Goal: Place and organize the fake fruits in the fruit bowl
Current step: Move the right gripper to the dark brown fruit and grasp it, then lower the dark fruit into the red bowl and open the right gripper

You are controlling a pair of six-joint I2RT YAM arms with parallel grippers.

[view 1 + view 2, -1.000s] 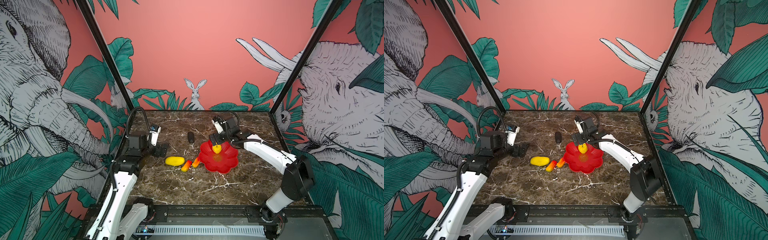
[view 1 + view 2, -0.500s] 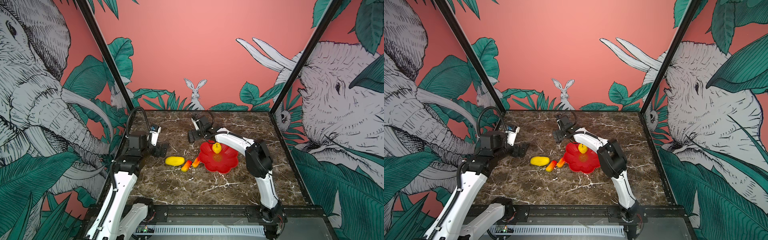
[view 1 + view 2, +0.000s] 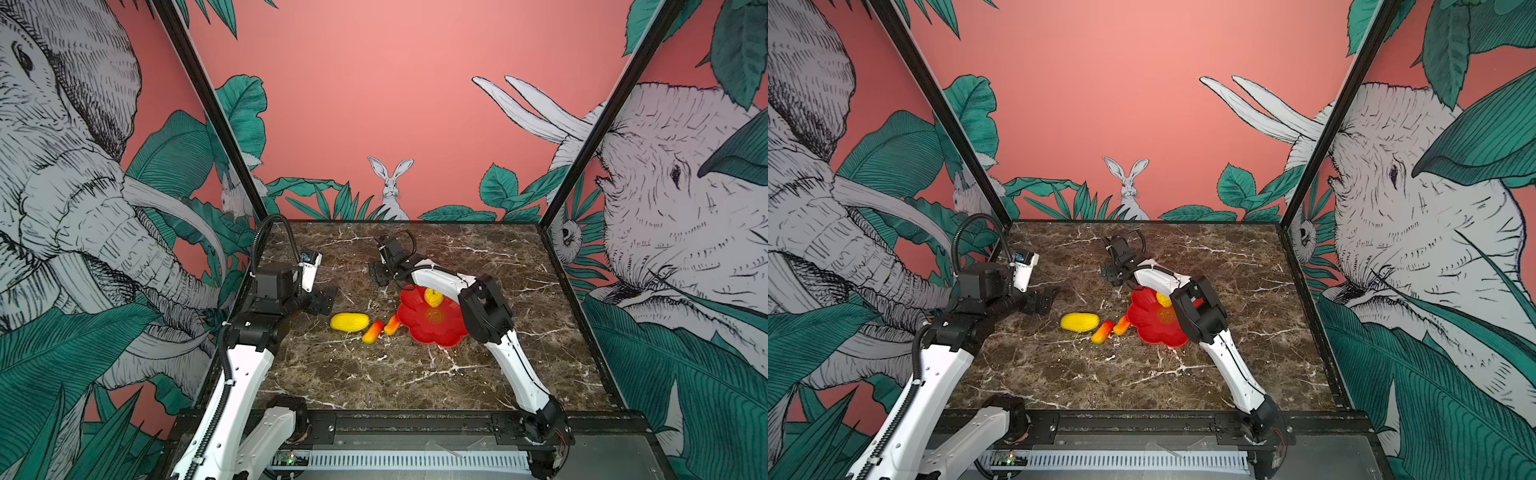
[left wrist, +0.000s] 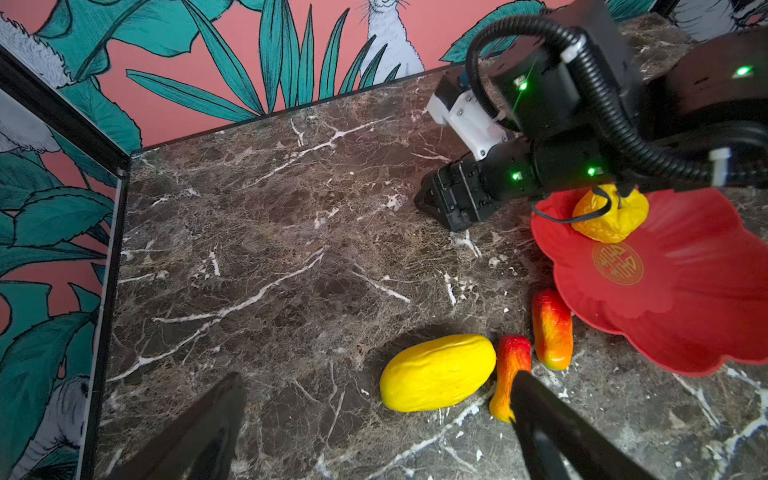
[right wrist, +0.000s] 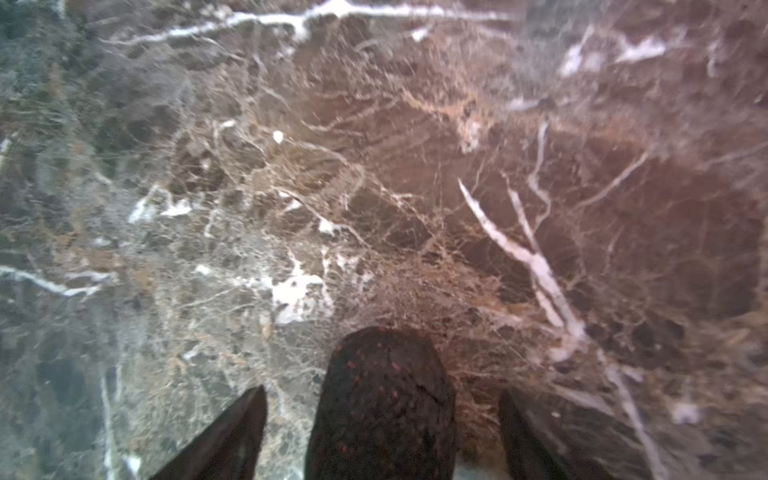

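Right gripper has swung off the bowl; I see the dark fruit between its spread fingers, not pinched. One round fruit in, four left.

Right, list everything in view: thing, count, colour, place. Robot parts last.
fruit bowl: 1, red with gold centre, table, right of centre.
round fruit: 1, yellow, in bowl, far side.
oblong fruit: 1, yellow, table, left of bowl.
elongated fruits: 2, red-orange-yellow, between oblong fruit and bowl.
dark fruit: 1, blackish, table far-left of bowl, between right arm's jaws.
table: 1, brown marble.
walls: 3, coral jungle mural.
left arm: 1, white-black, left of fruits, jaws open, empty.
right arm: 1, white-black, reaching over bowl, jaws open astride dark fruit.
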